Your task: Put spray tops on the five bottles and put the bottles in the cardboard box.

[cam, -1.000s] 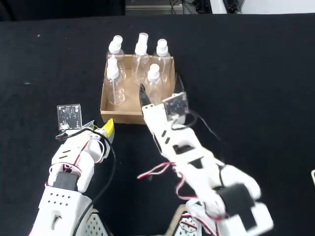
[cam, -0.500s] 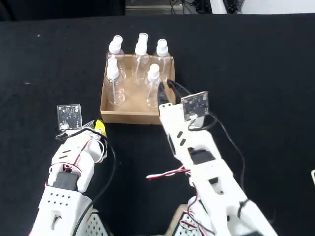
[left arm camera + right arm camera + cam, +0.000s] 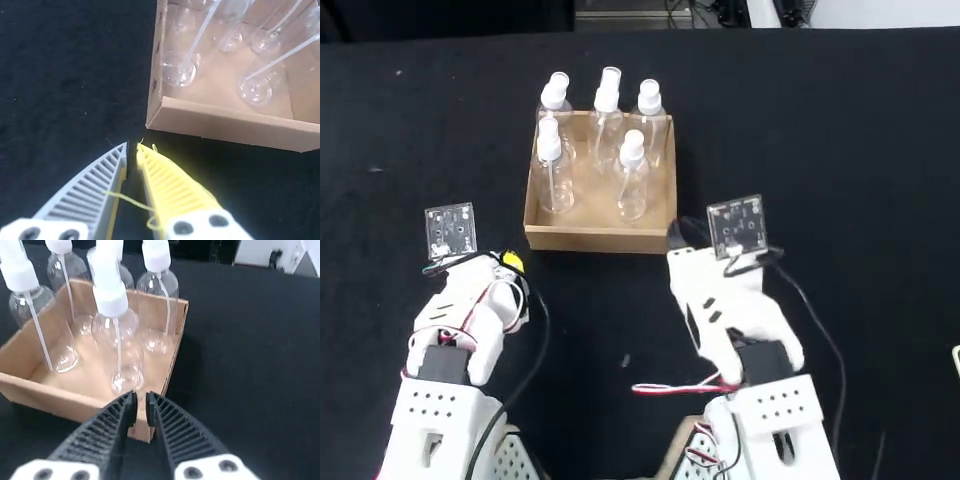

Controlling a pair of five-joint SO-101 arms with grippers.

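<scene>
All five capped bottles [image 3: 632,180] stand inside the cardboard box [image 3: 590,239]. Your left end effector [image 3: 132,149] and right end effector [image 3: 141,399], both pressed together and empty, sit just outside its near wall; retreat without nudging it.

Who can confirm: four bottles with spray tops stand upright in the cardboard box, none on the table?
Five bottles, not four, with spray tops stand upright in the cardboard box, per the high view. None on the table.
</scene>
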